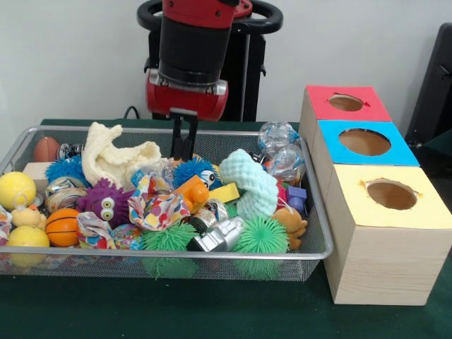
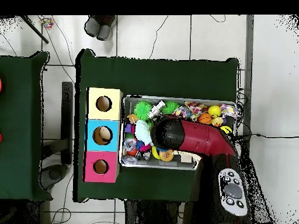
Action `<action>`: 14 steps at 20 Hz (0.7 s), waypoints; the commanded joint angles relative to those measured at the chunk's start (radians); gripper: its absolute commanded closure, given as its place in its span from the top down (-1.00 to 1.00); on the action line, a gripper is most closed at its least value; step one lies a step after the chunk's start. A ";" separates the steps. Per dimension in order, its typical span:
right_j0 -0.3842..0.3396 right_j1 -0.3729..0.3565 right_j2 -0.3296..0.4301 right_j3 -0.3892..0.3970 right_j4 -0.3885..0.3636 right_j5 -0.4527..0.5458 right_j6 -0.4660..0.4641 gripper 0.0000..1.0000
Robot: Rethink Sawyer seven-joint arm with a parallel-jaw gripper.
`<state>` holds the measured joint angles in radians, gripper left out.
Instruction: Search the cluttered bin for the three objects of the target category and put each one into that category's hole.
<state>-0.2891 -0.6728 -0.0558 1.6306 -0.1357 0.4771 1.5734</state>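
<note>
seemingly the search step is in hand: the claw (image 1: 184,145) hangs low over the middle of the bin (image 1: 212,256), its dark fingers dipping behind a blue fuzzy toy (image 1: 195,171) and just beside a cream cloth (image 1: 116,161). whether those fingers are apart or together i cannot tell, and nothing shows clamped between them. from overhead the arm (image 2: 195,139) covers the bin's middle, so the claw itself is hidden there.

which category is the target cannot be told, so the three wanted things cannot be picked out; they presumably lie somewhere in the heap. that heap holds a purple fuzzy toy (image 1: 106,201), a mint sponge (image 1: 248,183), green spiky balls (image 1: 261,236), an orange ball (image 1: 62,226), yellow balls (image 1: 15,189), crumpled clear plastic (image 1: 277,134) and a patterned cloth (image 1: 161,209).

the box (image 1: 385,236) with three holes stands just beside the bin on the green surface (image 1: 212,311): red hole (image 1: 345,103) farthest, blue hole (image 1: 364,142) in the middle, yellow hole (image 1: 391,194) nearest. all three look empty from the front.

the next move likely calls for closing on one loose item without dragging its neighbours, lifting clear of the wire rim, then carrying it sideways over the matching hole.

no brand, label or writing can be read anywhere.
</note>
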 commanded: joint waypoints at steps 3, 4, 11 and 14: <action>-0.018 -0.006 0.061 0.036 0.055 0.138 0.117 -1.00; -0.019 0.007 0.062 0.030 0.054 0.130 0.118 -1.00; -0.028 0.109 0.060 -0.004 0.040 0.052 0.122 -1.00; -0.030 0.140 0.053 -0.033 0.028 0.023 0.119 -1.00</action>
<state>-0.2906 -0.6347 -0.0557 1.6309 -0.1119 0.5070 1.5734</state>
